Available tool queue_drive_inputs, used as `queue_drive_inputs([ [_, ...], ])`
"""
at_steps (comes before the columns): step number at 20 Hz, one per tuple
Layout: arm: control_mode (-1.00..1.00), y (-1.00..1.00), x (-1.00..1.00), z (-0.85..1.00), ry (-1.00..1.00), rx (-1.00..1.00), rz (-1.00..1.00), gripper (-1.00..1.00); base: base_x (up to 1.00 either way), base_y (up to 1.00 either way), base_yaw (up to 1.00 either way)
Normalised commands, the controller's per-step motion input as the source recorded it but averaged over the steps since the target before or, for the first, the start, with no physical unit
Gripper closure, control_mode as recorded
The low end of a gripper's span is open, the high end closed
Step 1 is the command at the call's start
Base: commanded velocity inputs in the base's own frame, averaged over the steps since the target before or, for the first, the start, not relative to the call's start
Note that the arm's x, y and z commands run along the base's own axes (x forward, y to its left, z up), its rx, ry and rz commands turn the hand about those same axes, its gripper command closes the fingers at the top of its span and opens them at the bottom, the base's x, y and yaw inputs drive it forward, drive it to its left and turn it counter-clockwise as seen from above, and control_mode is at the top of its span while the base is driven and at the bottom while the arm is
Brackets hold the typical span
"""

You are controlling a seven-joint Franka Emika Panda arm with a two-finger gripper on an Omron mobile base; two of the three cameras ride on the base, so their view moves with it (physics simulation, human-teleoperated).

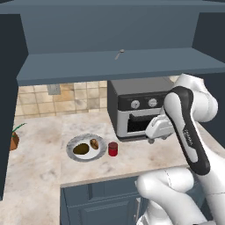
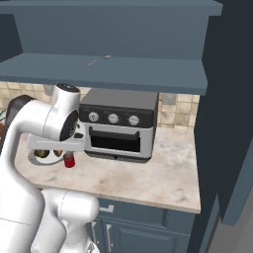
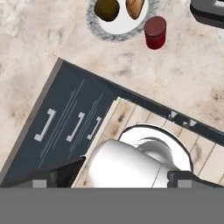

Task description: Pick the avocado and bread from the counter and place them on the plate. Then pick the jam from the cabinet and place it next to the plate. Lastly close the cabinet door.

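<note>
The grey-rimmed plate (image 1: 71, 143) (image 3: 95, 24) sits on the counter and holds the dark green avocado (image 1: 81, 149) (image 3: 107, 8) and the brown bread (image 1: 94, 143) (image 3: 134, 8). The red jam (image 1: 113, 149) (image 2: 69, 160) (image 3: 155, 32) jar stands upright on the counter just right of the plate. My gripper (image 1: 154, 137) (image 3: 124, 179) hangs open and empty in front of the toaster oven, to the right of the jam and above the counter's front edge. The upper cabinet stands open, with its door (image 2: 230, 148) swung out on the right and another door (image 1: 5, 132) at the left.
A black and silver toaster oven (image 1: 136, 107) (image 2: 118, 123) stands on the counter behind my hand. A small utensil (image 1: 119, 53) lies on the cabinet shelf. A potted plant (image 1: 14, 139) is at the far left. Drawer fronts (image 3: 70, 127) lie below the counter edge.
</note>
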Motion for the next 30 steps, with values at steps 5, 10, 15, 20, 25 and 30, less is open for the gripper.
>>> queue_drive_inputs([
  [5, -1.00, -0.14, -0.25, 0.14, 0.00, -0.05, -0.07, -1.00, 0.00, 0.00, 0.00],
  [10, -1.00, -0.18, -0.23, 0.14, 0.00, 0.00, -0.16, -1.00, 0.00, 0.00, 0.00],
  [15, -1.00, -0.27, -0.28, 0.09, -0.01, 0.00, -0.24, -1.00, 0.00, 0.00, 0.00],
  [20, -1.00, -0.35, -0.26, 0.10, -0.03, 0.00, -0.32, -1.00, 0.00, 0.00, 0.00],
  [25, -1.00, -0.38, -0.16, 0.11, -0.01, 0.00, -0.36, -1.00, 0.00, 0.00, 0.00],
  [30, -1.00, -0.28, -0.06, 0.08, 0.00, -0.04, -0.53, -1.00, 0.00, 0.00, 0.00],
])
